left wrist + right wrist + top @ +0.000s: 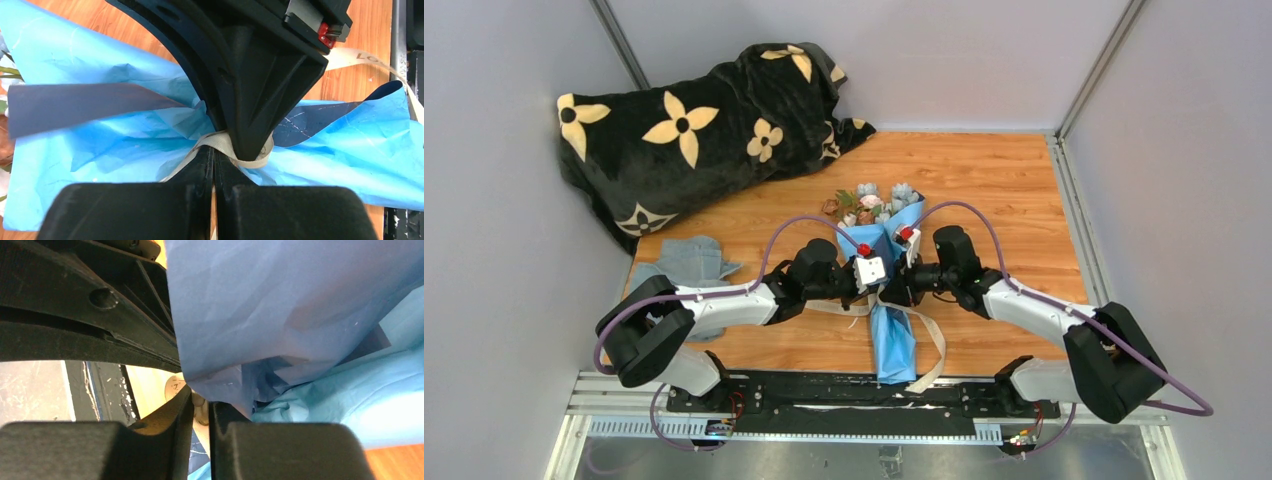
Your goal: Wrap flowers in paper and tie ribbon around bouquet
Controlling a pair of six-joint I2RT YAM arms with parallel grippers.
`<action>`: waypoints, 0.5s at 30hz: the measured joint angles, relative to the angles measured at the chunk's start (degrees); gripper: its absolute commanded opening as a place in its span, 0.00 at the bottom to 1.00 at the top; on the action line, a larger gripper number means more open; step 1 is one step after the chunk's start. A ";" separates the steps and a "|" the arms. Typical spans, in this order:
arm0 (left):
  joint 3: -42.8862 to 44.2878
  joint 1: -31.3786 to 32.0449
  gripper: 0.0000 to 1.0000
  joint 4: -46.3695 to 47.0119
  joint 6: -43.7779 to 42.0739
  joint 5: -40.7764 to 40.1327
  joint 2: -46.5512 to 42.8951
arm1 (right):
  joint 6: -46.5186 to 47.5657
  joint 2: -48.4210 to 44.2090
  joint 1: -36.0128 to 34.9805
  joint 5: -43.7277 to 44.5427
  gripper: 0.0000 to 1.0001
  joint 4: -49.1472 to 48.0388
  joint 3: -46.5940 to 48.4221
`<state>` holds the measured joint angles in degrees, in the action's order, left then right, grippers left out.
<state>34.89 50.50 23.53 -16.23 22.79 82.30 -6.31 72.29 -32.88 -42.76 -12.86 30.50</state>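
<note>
Bouquet (886, 250) lies mid-worktop (1004, 190), flowers (874, 200) pointing away from the arms | ribbon (220, 142) cinched round the paper (100, 145) waist | left pincer (214, 155) clamped shut on ribbon to hold the loop tight | right pincer (201, 400) nearly closed at the knot, honestly can't tell if it's gripping

Wooden table (1004, 180): black blanket (694, 130) far left, grey-blue cloth (686, 262) near left, bouquet (892, 340) centre, ribbon (934, 340) trailing beside its near end
</note>
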 measured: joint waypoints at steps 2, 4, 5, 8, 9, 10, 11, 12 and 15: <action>0.00 0.00 0.00 0.11 0.15 0.00 0.00 | 0.17 -0.04 -0.02 0.63 0.03 -0.22 0.00; -0.04 0.00 0.00 0.35 0.20 -0.09 -0.02 | 0.46 -0.24 -0.02 1.36 0.01 -0.13 0.00; -0.11 0.00 0.00 0.42 0.17 -0.13 -0.11 | 0.55 -0.46 -0.04 1.88 0.00 0.13 0.00; -0.98 0.11 0.08 0.63 -0.63 -0.17 -1.14 | 1.25 -2.14 -0.20 3.23 0.03 1.03 0.00; -1.22 0.24 0.10 0.61 -1.38 -0.15 -1.75 | 1.49 -2.80 -0.24 3.56 0.05 1.40 0.02; -1.44 0.33 0.13 0.46 -2.34 -0.24 -2.40 | 1.66 -3.26 -0.31 3.87 0.06 1.86 0.04; -1.70 0.33 0.17 0.07 -3.43 -0.44 -3.34 | 1.92 -3.80 -0.35 4.24 0.06 2.54 0.04; -1.88 0.33 0.20 -0.20 -4.46 -0.59 -4.07 | 2.16 -4.22 -0.35 4.63 0.06 3.15 0.04; -1.92 0.33 0.24 -1.14 -7.17 -1.05 -5.49 | 2.73 -4.70 -0.35 5.42 0.07 4.46 0.04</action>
<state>32.97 50.83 22.39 -23.40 21.74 76.82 -3.57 67.59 -33.23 -37.34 -8.40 30.55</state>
